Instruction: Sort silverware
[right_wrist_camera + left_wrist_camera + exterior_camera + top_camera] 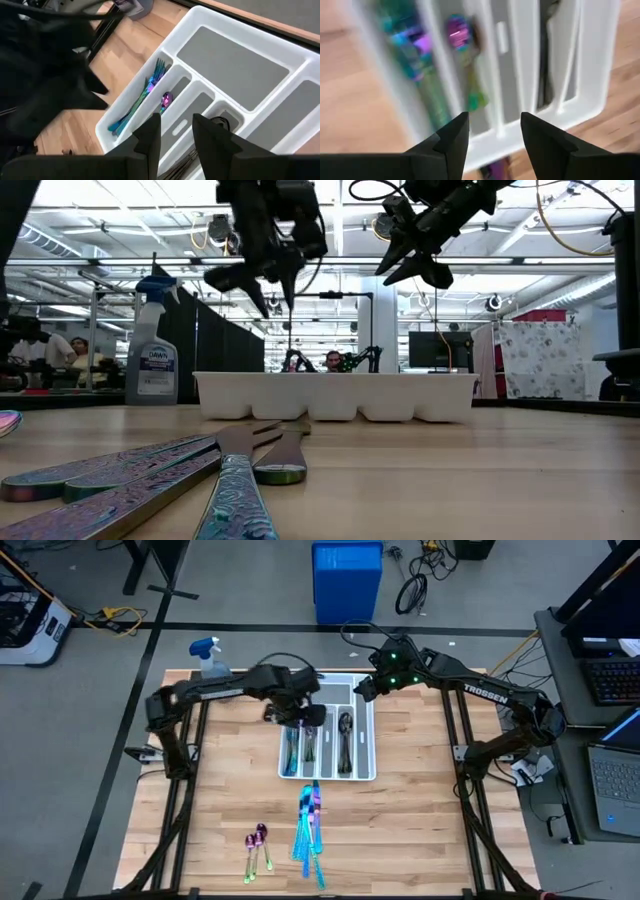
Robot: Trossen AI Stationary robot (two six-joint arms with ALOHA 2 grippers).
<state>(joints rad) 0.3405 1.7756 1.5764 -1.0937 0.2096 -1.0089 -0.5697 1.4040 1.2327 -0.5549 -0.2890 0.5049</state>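
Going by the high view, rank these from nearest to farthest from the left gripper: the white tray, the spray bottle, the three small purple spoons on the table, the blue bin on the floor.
1. white tray, directly under the left gripper.
2. spray bottle, at the table's far left corner.
3. three small purple spoons, near the front edge; the blue bin, beyond the table, is too close to call against them.
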